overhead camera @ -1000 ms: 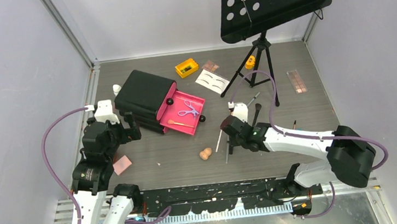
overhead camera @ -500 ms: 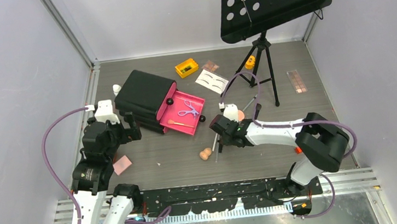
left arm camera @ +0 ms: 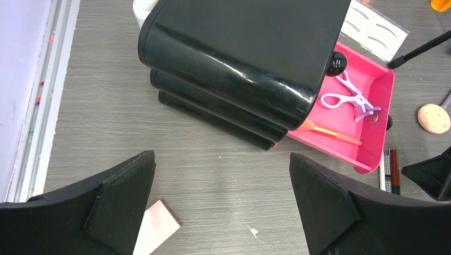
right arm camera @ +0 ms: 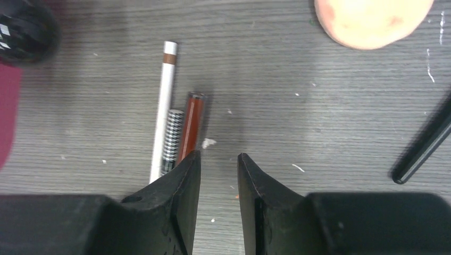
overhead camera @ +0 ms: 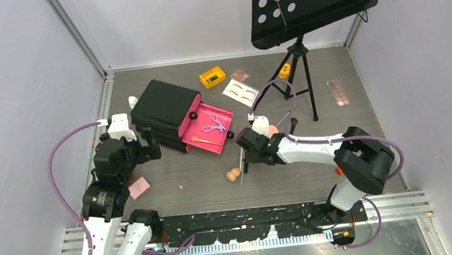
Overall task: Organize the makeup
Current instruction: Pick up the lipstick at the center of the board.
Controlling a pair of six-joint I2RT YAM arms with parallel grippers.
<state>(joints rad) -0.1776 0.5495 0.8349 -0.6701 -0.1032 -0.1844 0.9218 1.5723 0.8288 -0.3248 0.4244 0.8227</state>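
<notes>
My right gripper (right arm camera: pixel 219 155) (overhead camera: pixel 242 155) hangs low over the table, open by a narrow gap with nothing between the fingers. Three thin makeup pencils lie just left of its left finger: a white one (right arm camera: pixel 164 106), a checkered one (right arm camera: pixel 173 133) and a red-brown one (right arm camera: pixel 192 122). A peach sponge (right arm camera: pixel 372 18) lies ahead on the right. The pink drawer (overhead camera: pixel 225 114) holds lilac scissors (overhead camera: pixel 215 126) and an orange brush (overhead camera: pixel 203 141). My left gripper (left arm camera: pixel 221 156) (overhead camera: pixel 144 153) is wide open above bare table, near a pink card (left arm camera: pixel 157 228).
The black chest (overhead camera: pixel 162 112) stands left of the drawer, with a white bottle (overhead camera: pixel 133 101) behind it. Behind lie a yellow block (overhead camera: pixel 212 77), two palettes (overhead camera: pixel 240 75) (overhead camera: pixel 337 92) and an eyebrow card (overhead camera: pixel 241 92). The music stand's tripod (overhead camera: pixel 296 71) stands behind the right arm. A black brush (right arm camera: pixel 425 151) lies at the right.
The right arm has swung left toward the drawer's front corner and its jaws have parted a little. The pencils now lie beside its left finger. The left arm has not moved.
</notes>
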